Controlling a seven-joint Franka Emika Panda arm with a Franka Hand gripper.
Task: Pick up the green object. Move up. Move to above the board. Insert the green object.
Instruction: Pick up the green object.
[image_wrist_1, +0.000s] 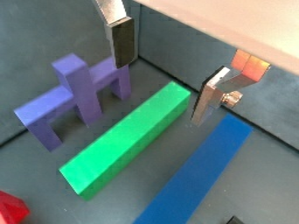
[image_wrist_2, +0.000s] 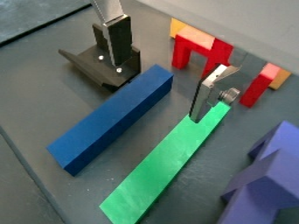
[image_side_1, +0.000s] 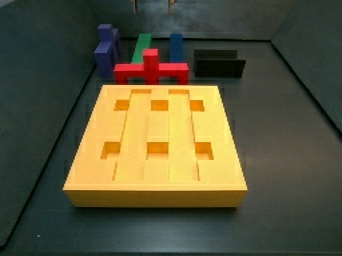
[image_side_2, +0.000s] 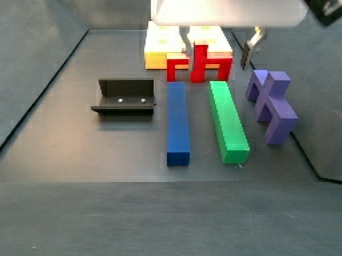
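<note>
Your gripper (image_wrist_1: 163, 68) hangs above the far end of the green object (image_wrist_1: 126, 139), its flat silver fingers (image_wrist_2: 208, 96) spread apart with nothing between them. The green object, a smooth matte bar with square ends, lies flat on the dark floor between the long blue bar (image_side_2: 178, 121) and the blocky purple piece (image_side_2: 273, 103). The board (image_side_1: 158, 142), an orange-yellow grooved slab with six square holes, sits beyond the red block (image_side_2: 203, 60).
</note>
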